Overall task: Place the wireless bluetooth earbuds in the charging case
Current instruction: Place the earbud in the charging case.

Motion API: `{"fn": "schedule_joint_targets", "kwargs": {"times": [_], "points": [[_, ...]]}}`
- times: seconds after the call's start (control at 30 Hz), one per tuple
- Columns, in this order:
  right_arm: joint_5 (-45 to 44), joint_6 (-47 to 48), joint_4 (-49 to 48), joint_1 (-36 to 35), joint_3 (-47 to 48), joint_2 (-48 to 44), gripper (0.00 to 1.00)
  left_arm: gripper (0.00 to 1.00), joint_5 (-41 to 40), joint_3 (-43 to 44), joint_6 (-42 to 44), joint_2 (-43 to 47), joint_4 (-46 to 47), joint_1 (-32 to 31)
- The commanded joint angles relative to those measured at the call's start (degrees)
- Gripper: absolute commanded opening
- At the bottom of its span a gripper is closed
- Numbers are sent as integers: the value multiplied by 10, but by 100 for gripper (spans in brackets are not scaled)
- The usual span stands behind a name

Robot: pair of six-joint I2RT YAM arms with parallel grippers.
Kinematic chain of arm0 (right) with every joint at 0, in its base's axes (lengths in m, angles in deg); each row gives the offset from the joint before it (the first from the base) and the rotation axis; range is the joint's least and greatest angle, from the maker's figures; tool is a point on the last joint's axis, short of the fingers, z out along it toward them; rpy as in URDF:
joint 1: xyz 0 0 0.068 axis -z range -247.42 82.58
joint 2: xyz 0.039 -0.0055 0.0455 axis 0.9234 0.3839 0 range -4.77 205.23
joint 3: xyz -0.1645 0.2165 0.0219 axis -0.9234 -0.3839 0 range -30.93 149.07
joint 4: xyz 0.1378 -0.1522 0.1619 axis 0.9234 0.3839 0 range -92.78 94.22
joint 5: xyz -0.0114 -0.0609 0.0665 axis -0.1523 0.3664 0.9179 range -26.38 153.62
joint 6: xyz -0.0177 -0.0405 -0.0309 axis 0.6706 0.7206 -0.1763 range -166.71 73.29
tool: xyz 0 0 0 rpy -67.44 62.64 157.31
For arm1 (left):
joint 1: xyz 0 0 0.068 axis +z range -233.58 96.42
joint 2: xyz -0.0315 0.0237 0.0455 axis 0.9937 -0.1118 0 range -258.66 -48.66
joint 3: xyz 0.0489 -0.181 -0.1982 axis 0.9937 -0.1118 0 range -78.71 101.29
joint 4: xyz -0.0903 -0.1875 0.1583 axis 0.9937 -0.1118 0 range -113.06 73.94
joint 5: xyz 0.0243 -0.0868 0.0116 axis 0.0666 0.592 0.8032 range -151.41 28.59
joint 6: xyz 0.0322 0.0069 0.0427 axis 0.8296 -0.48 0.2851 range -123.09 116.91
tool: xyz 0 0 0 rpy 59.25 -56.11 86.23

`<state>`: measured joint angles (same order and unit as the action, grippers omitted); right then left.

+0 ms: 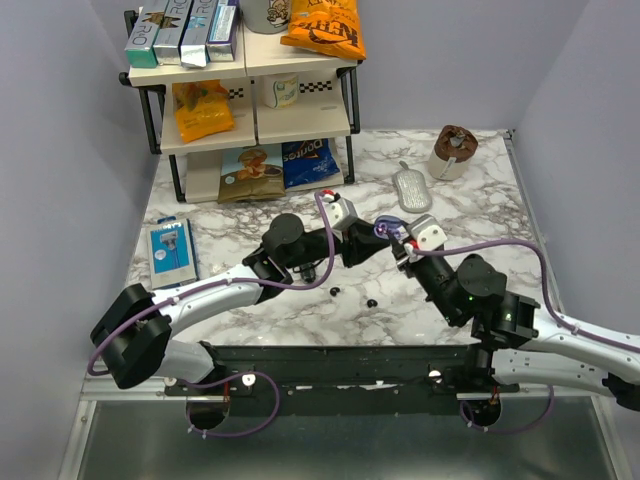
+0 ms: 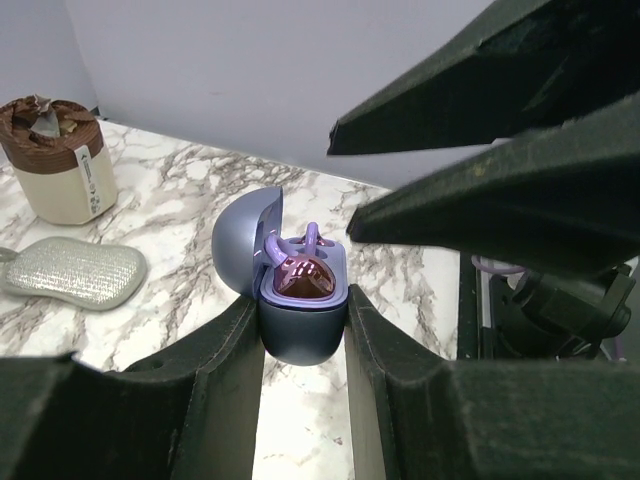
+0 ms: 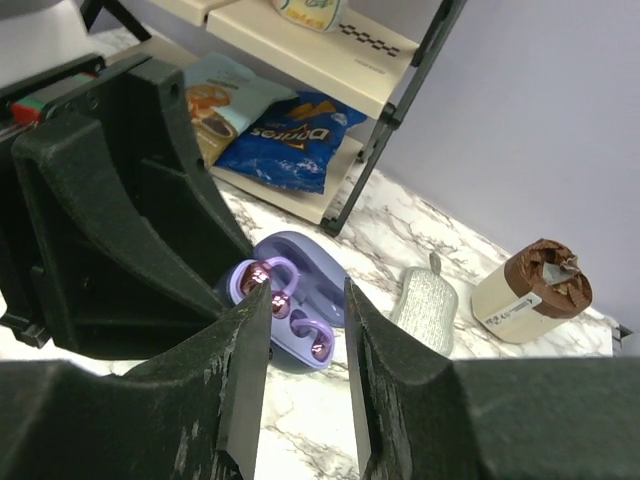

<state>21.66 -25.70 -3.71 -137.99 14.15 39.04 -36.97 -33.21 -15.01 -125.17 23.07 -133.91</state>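
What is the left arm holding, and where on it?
The open lavender-blue plastic charging case, pinched across its lower shell by the left fingers.

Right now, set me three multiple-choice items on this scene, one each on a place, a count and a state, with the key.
1. The charging case is: A. in the left claw; B. lying loose, ungripped; C. out of view.
2. How many black earbuds lie on the table? A. none; B. two; C. four.
3. The case's lid is: A. shut; B. open; C. missing.
Key: 1 A, the claw's fingers clamp its sides; 2 B, one bud lies left of the other; 3 B, it tilts back off the body.
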Motion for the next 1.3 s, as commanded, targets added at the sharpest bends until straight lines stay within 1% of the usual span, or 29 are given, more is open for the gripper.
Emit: {"fn": "schedule_joint_targets", "kwargs": {"times": [0.0, 0.07, 0.13, 0.17, 0.23, 0.27, 0.3, 0.33, 0.37, 0.4, 0.47, 0.5, 0.53, 0.7, 0.87, 0.97, 1.03, 1.13, 1.23, 1.27], "points": [[-34, -32, 7, -4, 41, -17, 43, 0, -5, -13, 5, 12, 47, 0], [-34, -53, 43, -4, 58, -19, 43, 0, 3, -28, 1, 16, 64, 1], [-30, -83, 72, -4, 91, -14, 43, 0, 26, -42, -5, 22, 109, 2], [-22, -95, 108, -3, 105, -10, 43, 0, 31, -58, -13, 22, 131, 4], [-4, -136, 144, -3, 141, -1, 43, 0, 36, -75, -29, 22, 196, 7], [25, -148, 171, -2, 153, -1, 43, 0, 43, -97, -48, 20, 226, 8], [42, -170, 182, -3, 161, -2, 43, 0, 44, -109, -58, 17, 292, 15], [61, -180, 195, -3, 170, -1, 42, 0, 44, -119, -71, 10, 322, 19], [98, -187, 221, -3, 191, 0, 40, 0, 51, -133, -90, 4, 351, 25], [116, -203, 235, -3, 200, 1, 38, 0, 55, -138, -121, -3, 404, 31], [152, -209, 264, -3, 221, 11, 35, 0, 61, -147, -155, -22, 446, 47], [179, -228, 289, -3, 239, 16, 35, 0, 65, -150, -173, -27, 480, 50], [190, -229, 299, -3, 245, 21, 33, 0, 66, -152, -176, -33, 490, 52], [224, -239, 355, -3, 263, 43, 33, 0, 76, -146, -173, -26, 476, 52], [238, -246, 393, -3, 280, 72, 40, 0, 97, -141, -151, 0, 439, 52], [260, -252, 407, 3, 299, 83, 40, 0, 119, -141, -130, 22, 403, 52], [292, -261, 413, 10, 303, 81, 41, 0, 134, -142, -123, 36, 378, 52], [321, -273, 422, 23, 315, 81, 44, 0, 164, -145, -119, 51, 362, 52], [336, -282, 422, 29, 319, 75, 49, 0, 184, -146, -113, 65, 336, 52], [339, -283, 422, 29, 322, 74, 53, 0, 185, -148, -111, 69, 331, 52]]}}
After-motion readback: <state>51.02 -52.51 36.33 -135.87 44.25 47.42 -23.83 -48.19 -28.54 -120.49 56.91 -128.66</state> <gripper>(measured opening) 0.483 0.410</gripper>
